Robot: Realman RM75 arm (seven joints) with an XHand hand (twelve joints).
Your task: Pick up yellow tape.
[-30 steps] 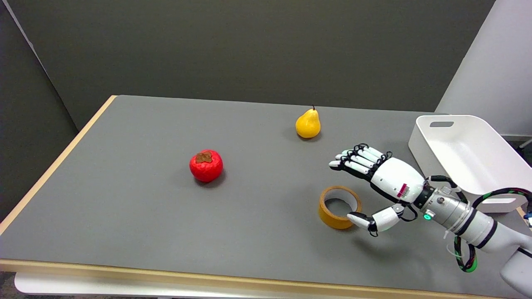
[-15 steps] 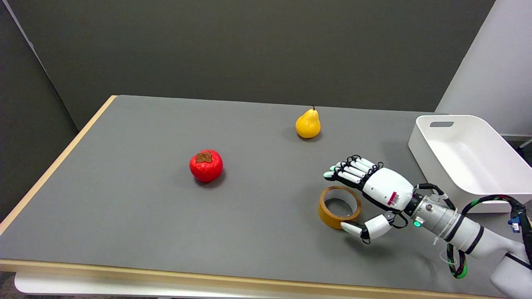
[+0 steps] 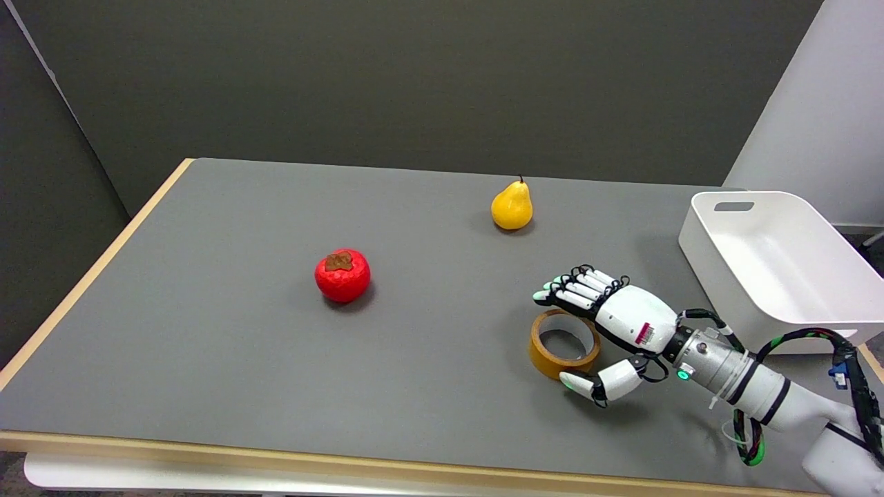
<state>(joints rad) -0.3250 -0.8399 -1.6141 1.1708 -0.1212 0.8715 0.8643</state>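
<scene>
yellow tape (image 3: 561, 343) lay flat on grey table (image 3: 207, 331), near right edge | right hand (image 3: 611, 324) straddled it, fingers (image 3: 577, 290) together, thumb apart, holding nothing | red fruit (image 3: 342, 275) and pear (image 3: 512, 205) well apart | white bin (image 3: 773, 259) beside arm

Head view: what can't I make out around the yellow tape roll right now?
- Whether the right hand touches the yellow tape roll: the thumb overlaps its near wall and the palm is close to its right rim.
- Undersides of the fingers: turned away.
- White plastic bin: near corner hidden by the arm's cables.
</scene>
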